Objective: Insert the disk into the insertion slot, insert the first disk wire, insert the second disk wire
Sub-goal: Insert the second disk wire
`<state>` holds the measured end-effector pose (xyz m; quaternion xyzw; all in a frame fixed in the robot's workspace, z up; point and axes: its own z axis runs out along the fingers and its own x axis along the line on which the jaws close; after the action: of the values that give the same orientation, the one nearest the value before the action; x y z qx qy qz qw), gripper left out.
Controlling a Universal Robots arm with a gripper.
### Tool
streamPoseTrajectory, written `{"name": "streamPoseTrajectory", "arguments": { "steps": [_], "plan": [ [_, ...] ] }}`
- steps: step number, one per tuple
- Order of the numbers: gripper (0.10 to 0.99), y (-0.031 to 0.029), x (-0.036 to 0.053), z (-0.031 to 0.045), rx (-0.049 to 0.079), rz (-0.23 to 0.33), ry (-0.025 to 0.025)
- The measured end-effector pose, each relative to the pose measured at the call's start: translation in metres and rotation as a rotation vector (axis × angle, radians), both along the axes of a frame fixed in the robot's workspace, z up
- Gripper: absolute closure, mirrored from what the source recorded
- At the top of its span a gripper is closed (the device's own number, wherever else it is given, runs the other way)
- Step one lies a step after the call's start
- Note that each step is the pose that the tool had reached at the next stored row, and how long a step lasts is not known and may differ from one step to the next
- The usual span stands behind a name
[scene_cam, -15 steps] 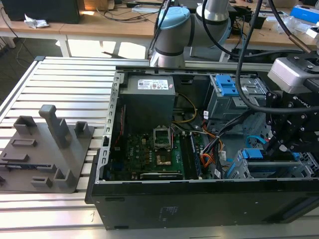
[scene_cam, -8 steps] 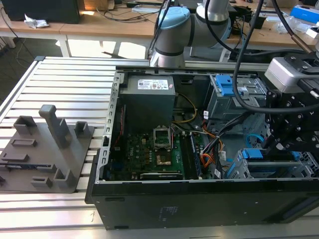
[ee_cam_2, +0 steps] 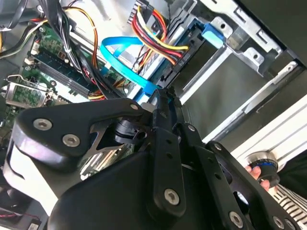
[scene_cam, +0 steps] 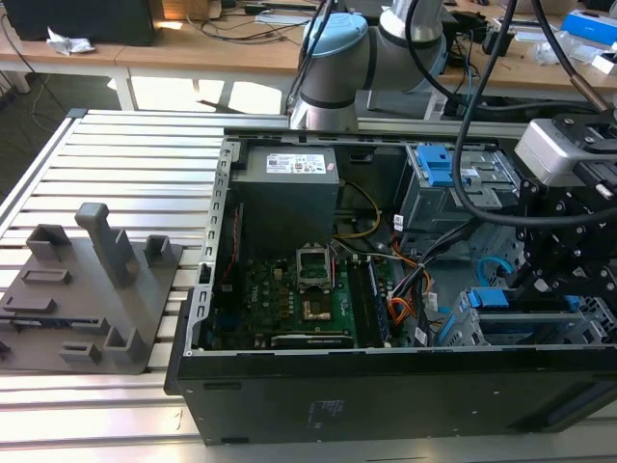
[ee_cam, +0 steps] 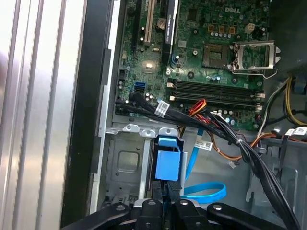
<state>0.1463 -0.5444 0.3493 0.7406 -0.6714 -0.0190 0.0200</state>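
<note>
A robotics lab is showing itself here: an opened computer case (scene_cam: 386, 289) is lying on a slotted aluminium table (scene_cam: 116, 164), with cluttered wooden workbenches (scene_cam: 222, 48) running behind the robot arm (scene_cam: 376, 48).

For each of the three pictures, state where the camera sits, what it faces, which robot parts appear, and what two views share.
Exterior view: off the arm, above the open computer case; arm behind.
First wrist view: on the arm, facing the motherboard and insertion slot; gripper at the edge.
Second wrist view: on the arm, close behind the gripper.
Shared: both wrist views show the blue cable.
</note>
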Motion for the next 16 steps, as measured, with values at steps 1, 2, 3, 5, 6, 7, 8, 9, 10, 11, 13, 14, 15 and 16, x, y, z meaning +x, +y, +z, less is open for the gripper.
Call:
{"name": "streamPoseTrajectory", "arguments": {
  "steps": [1, 2, 3, 5, 6, 7, 8, 9, 10, 11, 13, 14, 15, 16],
  "plan": [
    [0.922, 0.0009, 0.0015, -0.0009, 0.0, 0.0, 0.0003],
    [0.922, 0.0017, 0.0028, -0.0016, 0.0, -0.001, 0.0005],
    [0.922, 0.0027, 0.0041, -0.0023, 0.0, -0.001, 0.0008],
    [0.922, 0.005, 0.0057, -0.0036, 0.0, -0.002, 0.001],
    [0.922, 0.0059, 0.0062, -0.004, 0.0, -0.002, 0.001],
    [0.922, 0.0073, 0.0069, -0.0045, 0.0, -0.002, 0.001],
    [0.922, 0.0082, 0.0075, -0.005, 0.0, -0.003, 0.001],
    [0.922, 0.0086, 0.008, -0.0053, 0.0, -0.003, 0.001],
    [0.922, 0.0087, 0.0083, -0.0054, 0.0, -0.003, 0.0011],
    [0.922, 0.0087, 0.0084, -0.0055, 0.0, -0.004, 0.001],
    [0.922, 0.0083, 0.0085, -0.0059, 0.0, -0.006, 0.0011],
    [0.922, 0.0082, 0.0086, -0.006, 0.0, -0.007, 0.0011],
    [0.922, 0.0082, 0.0088, -0.0061, 0.0, -0.008, 0.001],
    [0.922, 0.0081, 0.0094, -0.0062, 0.0, -0.008, 0.001]
  ]
}}
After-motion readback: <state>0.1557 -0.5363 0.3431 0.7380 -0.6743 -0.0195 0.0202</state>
